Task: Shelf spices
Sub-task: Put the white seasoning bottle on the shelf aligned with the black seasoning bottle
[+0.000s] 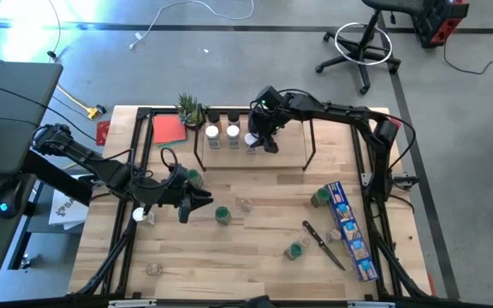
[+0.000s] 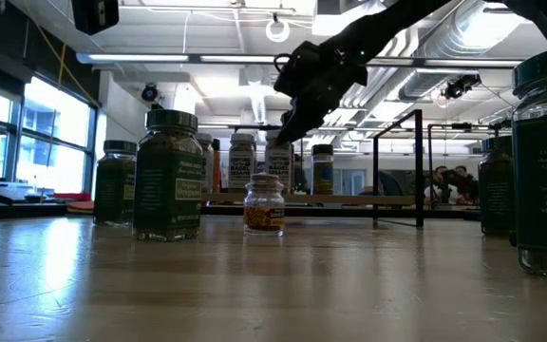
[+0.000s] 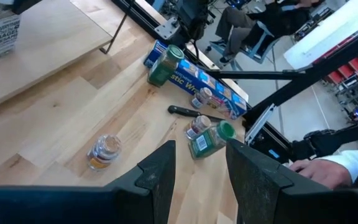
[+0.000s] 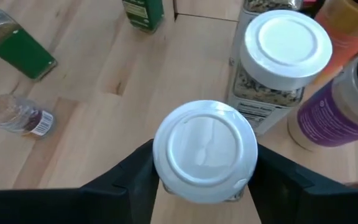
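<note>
The shelf point(image 1: 255, 158) stands at the table's far middle, with two white-capped spices point(image 1: 212, 133) point(image 1: 233, 133) upright on its board. My right gripper point(image 1: 264, 141) reaches over the shelf from the right, shut on a third white-capped jar point(image 4: 205, 151) beside them. My left gripper point(image 1: 202, 201) hovers open over the table's left middle, holding nothing point(image 3: 201, 180). Several more spices stand or lie loose on the table, such as a green-capped jar point(image 1: 222, 214) and a small clear one point(image 1: 245, 204). My right gripper has the white-capped jar between its two fingers point(image 4: 138, 177), one on either side just below the cap's rim point(image 4: 166, 180). The fingers slant down from above and from the right. The jar is upright in line with the other shelf jars point(image 2: 278, 157); the cap hides its base.
A long blue box point(image 1: 349, 231) and a black-handled utensil point(image 1: 323, 244) lie at the right. A small plant point(image 1: 191, 109) and a red flat thing point(image 1: 169, 128) sit at the far left. A black frame point(image 1: 135, 162) edges the table. A person's hand point(image 3: 319, 168) shows beyond the table.
</note>
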Motion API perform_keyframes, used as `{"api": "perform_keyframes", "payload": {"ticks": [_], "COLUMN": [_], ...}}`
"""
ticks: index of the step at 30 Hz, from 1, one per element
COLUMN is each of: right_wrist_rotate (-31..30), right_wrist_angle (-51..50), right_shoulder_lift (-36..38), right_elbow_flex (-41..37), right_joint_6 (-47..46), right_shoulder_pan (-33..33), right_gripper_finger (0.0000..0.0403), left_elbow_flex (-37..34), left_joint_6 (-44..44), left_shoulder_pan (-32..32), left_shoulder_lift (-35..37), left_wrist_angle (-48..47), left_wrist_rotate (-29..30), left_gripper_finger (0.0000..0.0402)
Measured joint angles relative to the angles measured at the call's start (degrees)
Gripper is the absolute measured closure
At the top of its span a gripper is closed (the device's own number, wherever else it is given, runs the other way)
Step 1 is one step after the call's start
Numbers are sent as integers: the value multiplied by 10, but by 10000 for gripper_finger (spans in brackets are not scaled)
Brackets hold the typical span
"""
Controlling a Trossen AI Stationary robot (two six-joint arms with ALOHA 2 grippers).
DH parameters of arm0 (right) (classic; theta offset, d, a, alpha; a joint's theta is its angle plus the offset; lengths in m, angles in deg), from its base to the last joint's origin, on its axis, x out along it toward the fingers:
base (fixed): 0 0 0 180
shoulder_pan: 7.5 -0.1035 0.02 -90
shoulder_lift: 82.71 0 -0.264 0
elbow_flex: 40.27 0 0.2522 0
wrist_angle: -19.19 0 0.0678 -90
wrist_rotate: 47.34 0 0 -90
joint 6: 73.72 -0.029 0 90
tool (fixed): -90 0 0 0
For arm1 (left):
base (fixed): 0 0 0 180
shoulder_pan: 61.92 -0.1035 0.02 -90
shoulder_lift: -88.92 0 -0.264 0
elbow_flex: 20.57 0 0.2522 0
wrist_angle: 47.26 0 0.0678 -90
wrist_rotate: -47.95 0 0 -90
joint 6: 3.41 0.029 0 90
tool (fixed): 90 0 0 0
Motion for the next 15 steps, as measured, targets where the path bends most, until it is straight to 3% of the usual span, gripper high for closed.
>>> {"api": "perform_keyframes", "payload": {"ticks": [4, 15], "right_wrist_rotate": [-10, -67], "right_wrist_angle": [-5, -11], "right_shoulder_lift": [-1, 18], "right_elbow_flex": [0, 0], "right_joint_6": [-11, -15], "right_shoulder_pan": [2, 4], "right_gripper_finger": [150, 143], "left_elbow_flex": [0, 0], "left_joint_6": [0, -5], "left_shoulder_pan": [0, 0], "left_shoulder_lift": [0, 0], "left_wrist_angle": [0, 1], "left_wrist_rotate": [-1, -1], "left_gripper_finger": [266, 266]}}
